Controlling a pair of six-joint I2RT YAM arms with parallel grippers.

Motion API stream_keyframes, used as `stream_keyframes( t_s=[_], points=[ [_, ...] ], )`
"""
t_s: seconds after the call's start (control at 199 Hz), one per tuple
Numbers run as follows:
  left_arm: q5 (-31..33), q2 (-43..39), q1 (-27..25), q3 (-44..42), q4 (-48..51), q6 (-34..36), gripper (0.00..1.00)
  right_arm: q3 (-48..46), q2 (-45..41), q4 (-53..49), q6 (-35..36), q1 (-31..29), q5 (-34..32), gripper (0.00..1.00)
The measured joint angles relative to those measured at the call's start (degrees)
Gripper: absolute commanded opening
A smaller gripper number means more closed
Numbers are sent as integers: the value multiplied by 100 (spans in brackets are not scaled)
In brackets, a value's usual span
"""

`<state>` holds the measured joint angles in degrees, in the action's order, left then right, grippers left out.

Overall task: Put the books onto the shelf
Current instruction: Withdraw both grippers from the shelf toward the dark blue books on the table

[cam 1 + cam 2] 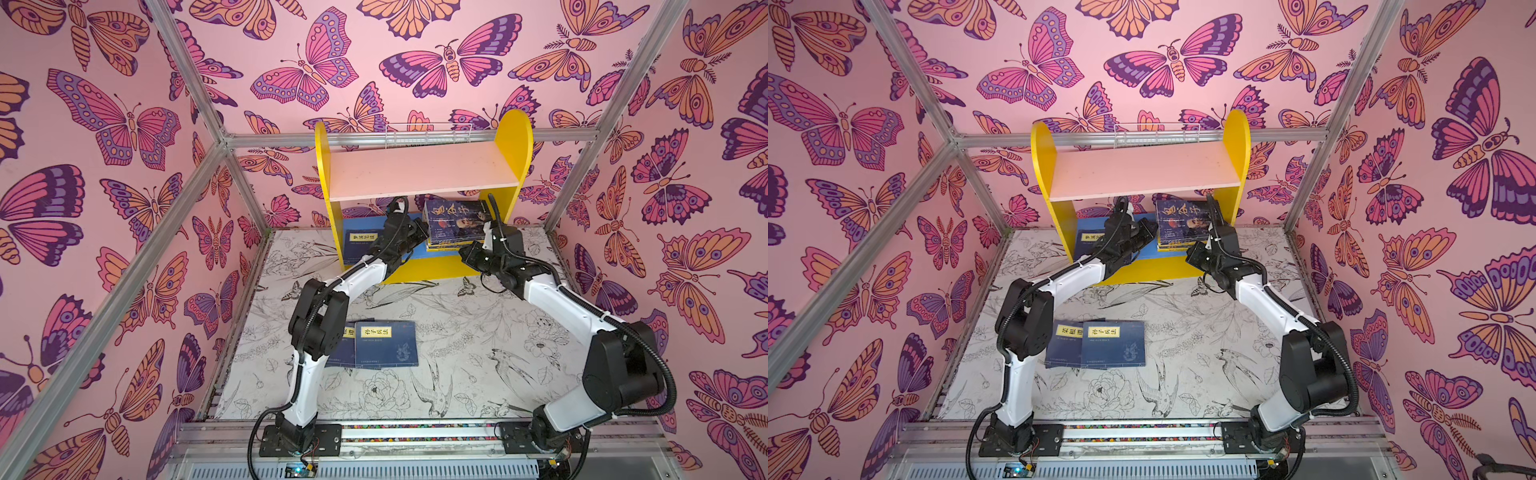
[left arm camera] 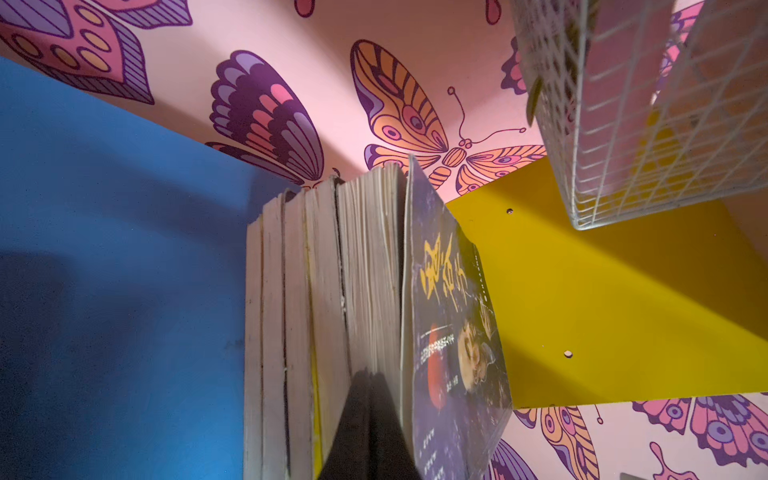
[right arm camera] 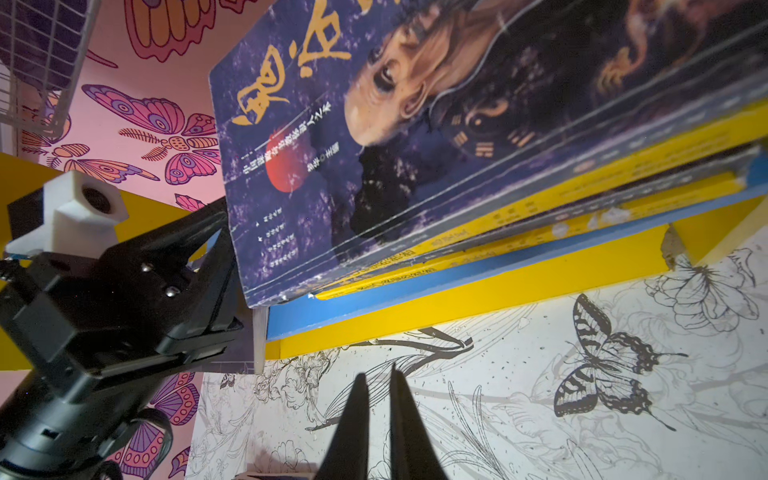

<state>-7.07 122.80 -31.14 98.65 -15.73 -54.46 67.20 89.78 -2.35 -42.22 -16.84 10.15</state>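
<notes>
My left gripper (image 1: 420,233) is squeezed shut at the left edge of the pile of books (image 1: 455,222) on the shelf (image 1: 419,172), on its blue bottom board (image 2: 104,249). It may pinch the top cover; I can't tell. My right gripper (image 3: 376,376) is almost closed and empty. Two blue books (image 1: 386,345) lie on the table (image 1: 478,332).

Top views looking down toward the shelf (image 1: 424,174), wrist cameras peering close beyond their jaws, sharing the book stack (image 2: 365,270).
</notes>
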Motion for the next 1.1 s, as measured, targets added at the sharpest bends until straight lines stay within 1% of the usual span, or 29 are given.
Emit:
stream_keyframes(
  t_s=[0.291, 0.437, 0.552, 0.652, 0.708, 0.758, 0.768, 0.808, 0.838, 0.863, 0.873, 0.898, 0.939, 0.969, 1.024, 1.054, 1.104],
  points=[
    [83, 0, 35, 4, 68, 37, 0, -15, -35, -4, 50, 26, 103, 11],
    [192, -269, 157, -240, 195, 197, 0, -107, -131, -11, 94, 24, 153, 11],
    [282, -872, 275, -688, 391, 457, 0, -111, -142, -83, 291, -76, 146, 11],
    [369, -1674, 341, -1314, 621, 743, 0, -114, -151, -295, 649, -435, 146, 15],
    [407, -2284, 354, -1836, 730, 940, 0, -116, -166, -487, 944, -765, 170, 20],
    [409, -2813, 354, -2299, 872, 1165, 0, -168, -199, -662, 1272, -1117, 214, 29],
    [409, -2898, 354, -2391, 887, 1189, 1, -179, -205, -682, 1314, -1156, 236, 32],
    [409, -3309, 354, -2774, 1069, 1360, 6, -271, -243, -807, 1541, -1379, 297, 43],
    [407, -3617, 354, -3075, 1244, 1517, 15, -387, -289, -920, 1751, -1600, 358, 50],
    [407, -3832, 350, -3281, 1370, 1661, 21, -472, -306, -1008, 1853, -1725, 426, 56],
    [409, -3921, 350, -3394, 1432, 1705, 24, -525, -323, -1067, 1982, -1805, 455, 58],
    [407, -4164, 348, -3635, 1596, 1851, 30, -595, -328, -1137, 2039, -1895, 525, 61],
    [404, -4542, 350, -4072, 1904, 1987, 41, -748, -334, -1309, 2284, -2065, 636, 65],
    [409, -4898, 350, -4424, 2221, 2157, 47, -883, -321, -1488, 2426, -2168, 743, 68],
    [400, -5401, 354, -4907, 2710, 2374, 62, -1021, -284, -1690, 2568, -2227, 866, 71],
    [396, -5694, 354, -5160, 2977, 2439, 67, -1082, -225, -1816, 2636, -2229, 951, 72],
    [361, -6223, 354, -5543, 3453, 2588, 71, -1113, -50, -1954, 2732, -2225, 1099, 73]
  ],
)
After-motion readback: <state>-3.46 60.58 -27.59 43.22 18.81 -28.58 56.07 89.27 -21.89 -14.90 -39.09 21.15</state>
